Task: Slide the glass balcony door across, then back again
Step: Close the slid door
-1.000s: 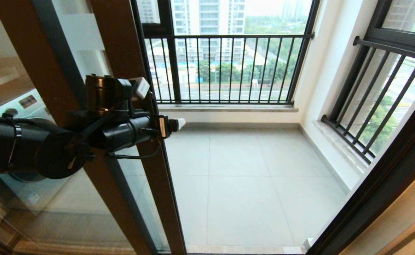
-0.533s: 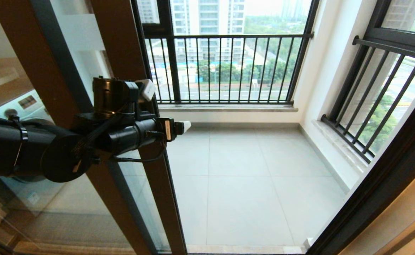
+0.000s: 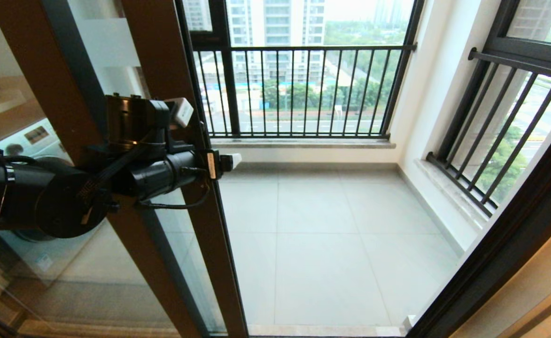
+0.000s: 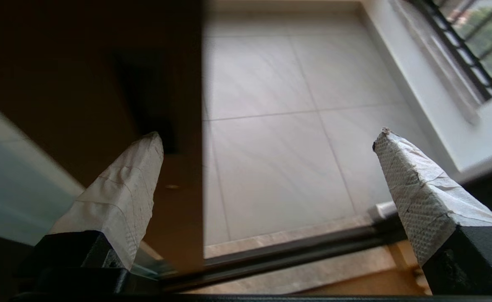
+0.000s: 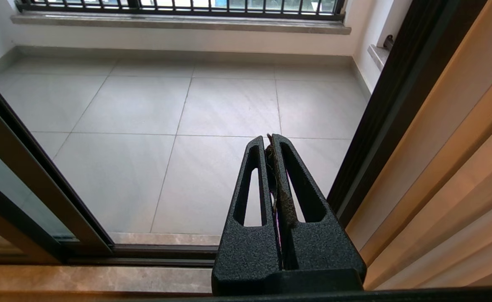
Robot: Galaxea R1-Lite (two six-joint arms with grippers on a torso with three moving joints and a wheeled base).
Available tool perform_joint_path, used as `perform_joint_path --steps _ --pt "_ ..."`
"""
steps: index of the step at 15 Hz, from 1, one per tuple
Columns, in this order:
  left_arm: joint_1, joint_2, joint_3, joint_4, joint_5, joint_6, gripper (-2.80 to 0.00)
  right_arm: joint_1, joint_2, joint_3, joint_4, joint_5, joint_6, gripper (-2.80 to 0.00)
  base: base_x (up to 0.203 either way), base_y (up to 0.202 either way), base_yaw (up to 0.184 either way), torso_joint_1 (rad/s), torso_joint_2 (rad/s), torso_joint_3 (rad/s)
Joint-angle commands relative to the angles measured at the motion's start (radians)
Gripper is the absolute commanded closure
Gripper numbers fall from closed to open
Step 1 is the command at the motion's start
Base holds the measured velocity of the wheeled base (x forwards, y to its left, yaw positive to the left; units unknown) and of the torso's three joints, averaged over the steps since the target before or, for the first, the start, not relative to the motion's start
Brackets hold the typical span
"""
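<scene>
The glass balcony door (image 3: 162, 61) stands slid over to the left, its brown stile edging the open doorway and a frosted white band (image 3: 111, 42) near the top. My left gripper (image 3: 207, 137) is open and straddles the door's free edge at mid height. In the left wrist view one white-taped finger (image 4: 120, 197) lies against the brown stile (image 4: 183, 167) just below the dark handle slot (image 4: 145, 92). The other finger (image 4: 417, 188) hangs over the balcony floor. My right gripper (image 5: 271, 138) is shut on nothing, low in front of the threshold, outside the head view.
Black-barred railings (image 3: 303, 89) close the balcony's far side, with more railings (image 3: 505, 126) on the right. The dark door jamb (image 3: 515, 244) bounds the opening on the right. A floor track (image 5: 166, 251) crosses the threshold. A washing machine (image 3: 26, 141) shows behind the glass.
My left arm swung a little right, then came back left and slightly higher. The door's edge has hardly shifted.
</scene>
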State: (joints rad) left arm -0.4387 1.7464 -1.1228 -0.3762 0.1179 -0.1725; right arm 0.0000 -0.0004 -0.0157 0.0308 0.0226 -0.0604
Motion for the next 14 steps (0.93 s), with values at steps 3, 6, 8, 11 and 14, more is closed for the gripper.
perform_joint_path --steps 3,6,8,11,14 --pt "0.021 0.022 -0.006 -0.01 0.005 0.001 -2.8 0.0 0.0 0.0 0.001 0.0 -0.001 0.0 0.0 0.0 0.0 0.0 0.0 0.0" --pt "0.02 0.032 -0.011 -0.012 0.0 -0.001 -2.8 0.0 0.0 0.0 0.0 0.0 -0.001 0.0 0.0 0.0 0.0 0.0 0.0 0.0" --pt "0.019 0.03 -0.012 -0.012 -0.003 -0.003 -2.8 0.0 0.0 0.0 0.0 0.0 -0.001 0.0 0.0 0.0 0.0 0.0 0.0 0.0" --pt "0.018 0.031 -0.03 -0.012 -0.004 -0.004 -2.8 0.0 0.0 0.0 0.0 0.0 -0.001 0.0 0.0 0.0 0.0 0.0 0.0 0.0" --pt "0.018 0.039 -0.059 -0.012 -0.006 -0.004 -2.8 0.0 0.0 0.0 0.0 0.0 -0.001 0.0 0.0 0.0 0.0 0.0 0.0 0.0"
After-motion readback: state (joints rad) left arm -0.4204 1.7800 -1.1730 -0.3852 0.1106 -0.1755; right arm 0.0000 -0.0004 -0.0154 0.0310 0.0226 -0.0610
